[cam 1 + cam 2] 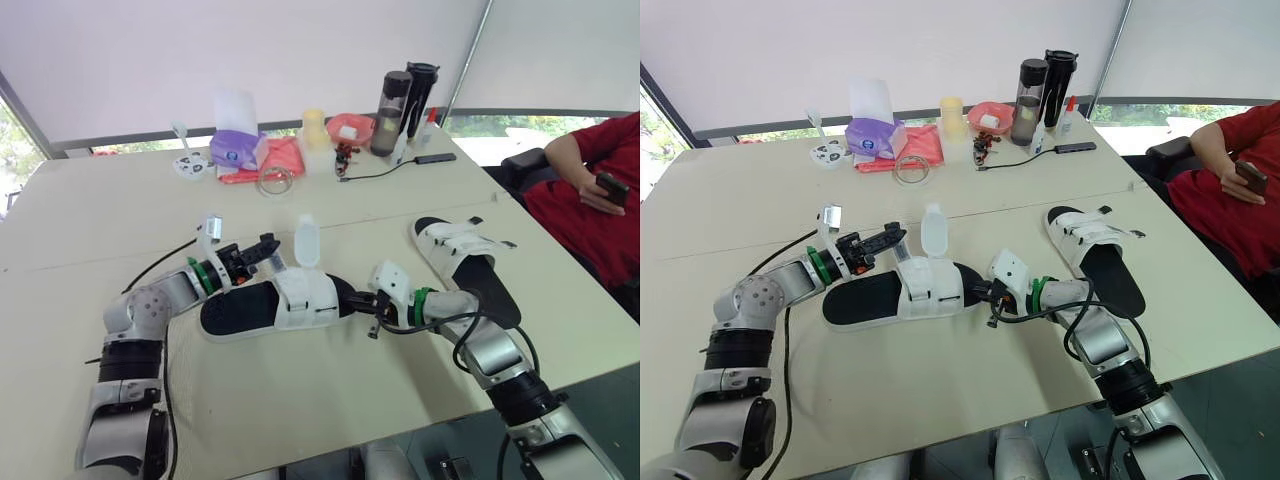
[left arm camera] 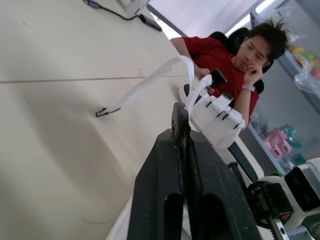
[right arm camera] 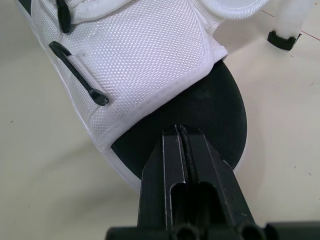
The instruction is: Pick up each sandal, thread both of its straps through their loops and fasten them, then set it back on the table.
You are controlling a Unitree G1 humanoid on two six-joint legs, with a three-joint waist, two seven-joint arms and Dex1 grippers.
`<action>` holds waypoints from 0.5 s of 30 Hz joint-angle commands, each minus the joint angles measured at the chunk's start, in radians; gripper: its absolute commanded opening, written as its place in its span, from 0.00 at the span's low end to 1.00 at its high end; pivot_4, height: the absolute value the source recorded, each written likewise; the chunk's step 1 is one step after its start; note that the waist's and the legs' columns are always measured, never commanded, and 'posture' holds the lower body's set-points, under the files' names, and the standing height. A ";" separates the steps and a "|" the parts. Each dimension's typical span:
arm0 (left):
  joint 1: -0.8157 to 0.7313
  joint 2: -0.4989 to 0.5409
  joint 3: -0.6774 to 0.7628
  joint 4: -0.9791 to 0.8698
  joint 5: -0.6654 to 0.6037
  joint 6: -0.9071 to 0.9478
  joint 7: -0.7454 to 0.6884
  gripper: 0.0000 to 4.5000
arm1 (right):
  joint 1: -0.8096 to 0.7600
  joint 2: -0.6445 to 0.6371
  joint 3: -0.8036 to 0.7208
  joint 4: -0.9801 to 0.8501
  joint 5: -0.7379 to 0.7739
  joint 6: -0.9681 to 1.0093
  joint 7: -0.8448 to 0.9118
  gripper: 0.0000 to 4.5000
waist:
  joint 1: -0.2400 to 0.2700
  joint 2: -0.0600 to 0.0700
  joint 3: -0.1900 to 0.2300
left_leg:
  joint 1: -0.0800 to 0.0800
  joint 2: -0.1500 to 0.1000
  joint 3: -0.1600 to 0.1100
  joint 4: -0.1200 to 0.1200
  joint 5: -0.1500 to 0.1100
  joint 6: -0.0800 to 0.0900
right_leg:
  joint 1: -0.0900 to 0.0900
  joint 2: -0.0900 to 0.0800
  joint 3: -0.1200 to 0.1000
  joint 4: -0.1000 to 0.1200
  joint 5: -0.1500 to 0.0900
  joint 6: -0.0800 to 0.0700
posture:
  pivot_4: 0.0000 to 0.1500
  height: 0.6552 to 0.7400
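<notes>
The near sandal point(image 1: 262, 308) lies flat on the table point(image 1: 300, 400). The right gripper point(image 3: 182, 134), fingers pressed together and empty, bears on the sandal's toe, probably to steady it. The left gripper point(image 1: 265, 247), fingers also together, sits just beside the sandal's upright, unthreaded strap point(image 1: 307, 240). Whether it pinches anything cannot be told.

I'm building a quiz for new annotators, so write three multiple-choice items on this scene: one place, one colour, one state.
1. The far sandal lies on the robot's: A left; B right; C lap.
2. The person's shirt is: A red; B blue; C green.
3. A strap on the near sandal: A lies fastened; B is missing; C stands up loose.
Key: B, it sits right of the near sandal; A, red sleeve and torso; C, its end points upward.
</notes>
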 commanded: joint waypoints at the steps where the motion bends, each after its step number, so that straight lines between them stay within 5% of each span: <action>1: -0.029 0.005 0.028 -0.026 -0.001 -0.023 -0.029 0.01 | 0.052 -0.020 0.041 0.102 -0.076 0.053 -0.020 0.00 | 0.000 0.000 0.000 | 0.000 0.000 0.000 0.000 0.000 0.000 | 0.000 0.000 0.000 0.000 0.000 0.000 | 1.00 1.00; 15: -0.151 -0.012 -0.062 0.053 0.100 -0.098 -0.192 0.01 | 0.043 -0.011 0.046 0.115 -0.078 0.047 -0.021 0.00 | -0.001 0.000 0.000 | 0.000 0.000 0.000 0.000 0.000 0.000 | 0.000 0.000 0.000 0.000 0.000 0.000 | 1.00 1.00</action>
